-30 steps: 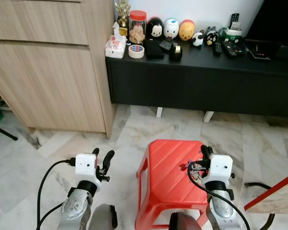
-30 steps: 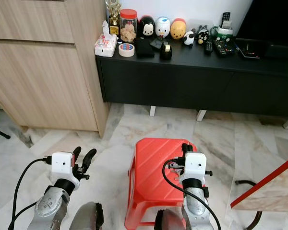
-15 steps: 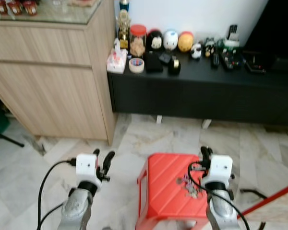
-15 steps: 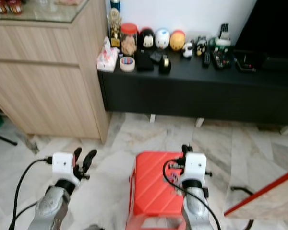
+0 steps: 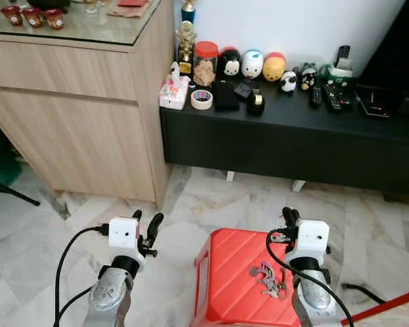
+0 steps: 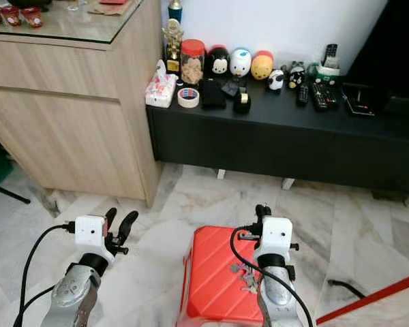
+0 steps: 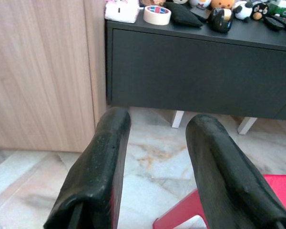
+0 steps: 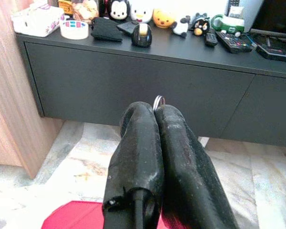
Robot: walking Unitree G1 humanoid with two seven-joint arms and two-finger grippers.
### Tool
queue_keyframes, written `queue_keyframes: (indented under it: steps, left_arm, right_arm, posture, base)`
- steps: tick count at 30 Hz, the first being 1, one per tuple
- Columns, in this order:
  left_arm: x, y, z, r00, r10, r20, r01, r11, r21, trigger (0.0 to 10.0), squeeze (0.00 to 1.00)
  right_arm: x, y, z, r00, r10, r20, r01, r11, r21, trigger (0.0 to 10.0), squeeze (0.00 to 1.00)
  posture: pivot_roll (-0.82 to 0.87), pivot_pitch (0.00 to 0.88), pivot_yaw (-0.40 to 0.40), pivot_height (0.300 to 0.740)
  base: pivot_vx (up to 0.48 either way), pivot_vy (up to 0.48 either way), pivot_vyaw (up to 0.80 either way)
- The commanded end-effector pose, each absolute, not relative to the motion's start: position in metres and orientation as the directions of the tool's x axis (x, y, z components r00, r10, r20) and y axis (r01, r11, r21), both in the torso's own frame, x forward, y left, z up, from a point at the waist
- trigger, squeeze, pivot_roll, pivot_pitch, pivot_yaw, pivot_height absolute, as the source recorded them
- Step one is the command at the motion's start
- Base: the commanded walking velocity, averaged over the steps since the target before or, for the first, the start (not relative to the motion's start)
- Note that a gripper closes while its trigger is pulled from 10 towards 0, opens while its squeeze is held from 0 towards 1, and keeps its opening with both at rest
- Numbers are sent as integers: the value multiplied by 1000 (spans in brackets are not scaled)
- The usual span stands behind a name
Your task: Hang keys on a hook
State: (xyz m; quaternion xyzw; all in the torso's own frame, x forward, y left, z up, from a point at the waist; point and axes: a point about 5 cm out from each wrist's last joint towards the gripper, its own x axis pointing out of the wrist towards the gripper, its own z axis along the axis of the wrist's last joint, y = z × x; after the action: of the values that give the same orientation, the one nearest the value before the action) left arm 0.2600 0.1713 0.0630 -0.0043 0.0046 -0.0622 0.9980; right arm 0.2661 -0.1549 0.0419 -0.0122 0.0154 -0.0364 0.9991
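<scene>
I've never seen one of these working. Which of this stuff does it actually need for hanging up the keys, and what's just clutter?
For the job:
- keys, their ring pinched in the right gripper
- left gripper, open and holding nothing

Just lying about:
- red stool
- tape roll
- tissue pack
- snack jar
- remotes

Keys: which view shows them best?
Left eye view: the keys hang in a bunch below the right gripper, over the red stool. Right eye view shows them smaller, partly behind the arm. Right wrist view shows just a ring edge between the shut fingers.
</scene>
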Motion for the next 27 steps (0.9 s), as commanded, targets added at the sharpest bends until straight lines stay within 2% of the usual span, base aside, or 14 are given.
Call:
queue_keyframes:
  steps: [1, 27]
  left_arm:
    - [256, 169, 58, 991, -131, -29, 131, 991, -7, 10000, 0]
    - [260, 170, 62, 992, -129, -19, 129, 992, -7, 10000, 0]
  right_arm:
    - [264, -157, 38, 995, -84, -53, 82, 996, -29, 10000, 0]
    - [267, -156, 37, 993, -89, -79, 88, 996, -17, 10000, 0]
  posture:
    - [68, 73, -101, 740]
    - [71, 78, -96, 740]
  base:
    - [0, 0, 0]
    - [0, 0, 0]
